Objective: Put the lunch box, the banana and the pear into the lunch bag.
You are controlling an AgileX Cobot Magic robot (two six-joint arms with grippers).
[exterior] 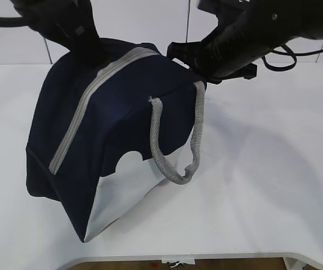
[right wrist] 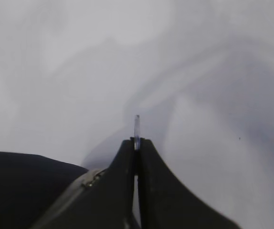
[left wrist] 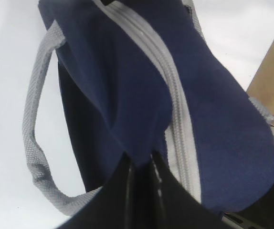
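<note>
Lunch bag [exterior: 111,140] stands tilted on the white table [exterior: 274,169], zipper [exterior: 88,107] run shut, so we judge the packing done; no lunch box, banana or pear shows. Our left gripper [left wrist: 144,164] pinches the navy fabric just ahead of it. Our right gripper [right wrist: 137,143] is clenched on a thin pull beside the zipper's end. Nothing else stands near.

White table [exterior: 274,185] before a pale panelled wall [exterior: 144,22], soft shadows.
</note>
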